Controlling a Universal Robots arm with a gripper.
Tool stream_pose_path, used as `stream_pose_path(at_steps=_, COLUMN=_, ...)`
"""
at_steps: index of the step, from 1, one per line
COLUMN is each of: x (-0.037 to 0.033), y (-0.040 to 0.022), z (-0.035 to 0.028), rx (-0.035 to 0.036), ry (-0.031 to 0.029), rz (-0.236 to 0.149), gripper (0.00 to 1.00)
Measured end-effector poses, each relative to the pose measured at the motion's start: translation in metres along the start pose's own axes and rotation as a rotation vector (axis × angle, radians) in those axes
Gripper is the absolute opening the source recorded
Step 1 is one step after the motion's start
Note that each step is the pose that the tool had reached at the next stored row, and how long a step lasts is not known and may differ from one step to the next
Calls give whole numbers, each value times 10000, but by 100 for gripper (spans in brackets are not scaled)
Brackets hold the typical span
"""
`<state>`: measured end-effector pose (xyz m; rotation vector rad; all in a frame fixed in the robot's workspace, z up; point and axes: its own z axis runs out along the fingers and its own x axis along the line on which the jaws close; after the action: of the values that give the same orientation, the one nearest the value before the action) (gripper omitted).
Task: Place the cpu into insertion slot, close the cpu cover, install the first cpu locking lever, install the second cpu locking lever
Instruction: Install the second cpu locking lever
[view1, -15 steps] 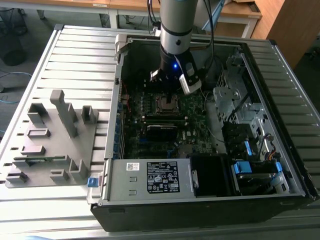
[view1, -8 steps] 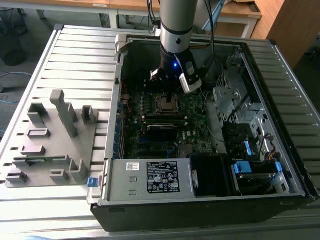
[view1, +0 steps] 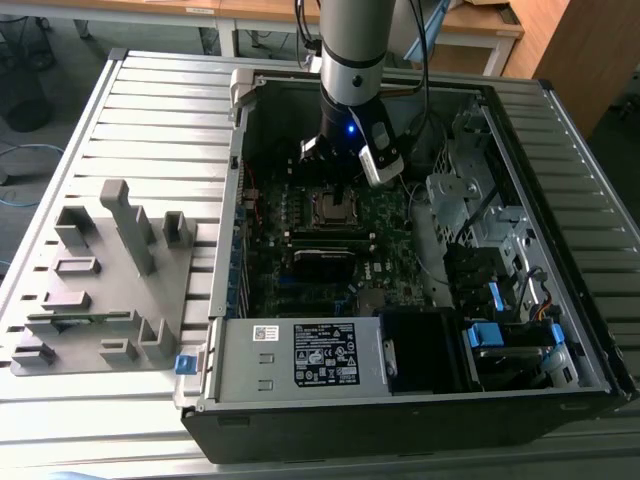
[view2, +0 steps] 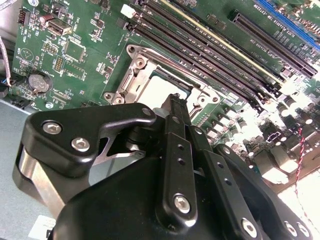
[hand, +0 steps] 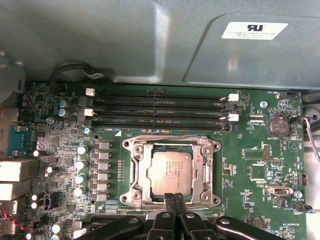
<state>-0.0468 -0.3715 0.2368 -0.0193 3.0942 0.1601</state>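
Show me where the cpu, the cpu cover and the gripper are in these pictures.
cpu (hand: 170, 173): first wrist view, middle of its silver-grey top.
cpu cover (hand: 207, 172): first wrist view, one side bar of the metal frame around the chip.
gripper (hand: 173, 202): first wrist view, between the two black fingertips, at the frame's edge.

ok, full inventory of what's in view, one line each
computer case: 1, grey-black, open on the slatted table
circuit board: 1, dark green, inside the case
insertion slot: 1, silver-rimmed, mid-board
cpu: 1, silver-grey, lying in the insertion slot
cpu cover: 1, silvery frame, around the cpu
long slots: several, black, beside the insertion slot
fixture: 1, grey, at the exterior view's left
gripper: 1, black, shut, tips at the cpu's edge
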Motion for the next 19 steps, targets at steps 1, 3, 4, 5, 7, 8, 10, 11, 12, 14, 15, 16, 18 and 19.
stream_pose_path(at_steps=1, x=0, y=0, z=0, rx=0, ry=0, rz=0, gripper=11)
stream_pose_path(at_steps=3, x=0, y=0, z=0, rx=0, ry=0, rz=0, gripper=11)
stream_pose_path(at_steps=4, x=0, y=0, z=0, rx=0, ry=0, rz=0, gripper=11)
stream_pose_path(at_steps=5, x=0, y=0, z=0, rx=0, ry=0, rz=0, gripper=11)
stream_pose_path(at_steps=7, x=0, y=0, z=0, rx=0, ry=0, rz=0, gripper=11)
stream_pose_path(at_steps=8, x=0, y=0, z=-1, rx=0, ry=0, rz=0, gripper=11)
stream_pose_path(at_steps=10, x=0, y=0, z=-7, rx=5, ry=3, rz=0, gripper=11)
stream_pose_path(at_steps=11, x=0, y=1, z=-15, rx=5, ry=2, rz=0, gripper=11)
stream_pose_path(at_steps=12, x=-1, y=2, z=-26, rx=2, ry=1, rz=0, gripper=11)
stream_pose_path(at_steps=14, x=-2, y=6, z=-57, rx=0, ry=-1, rz=0, gripper=11)
stream_pose_path(at_steps=15, x=-3, y=8, z=-73, rx=0, ry=-1, rz=0, gripper=11)
stream_pose_path(at_steps=16, x=-4, y=9, z=-90, rx=0, ry=-1, rz=-1, gripper=11)
stream_pose_path(at_steps=18, x=-5, y=11, z=-107, rx=1, ry=-2, rz=0, gripper=11)
stream_pose_path(at_steps=19, x=-5, y=11, z=-107, rx=0, ry=-2, rz=0, gripper=11)
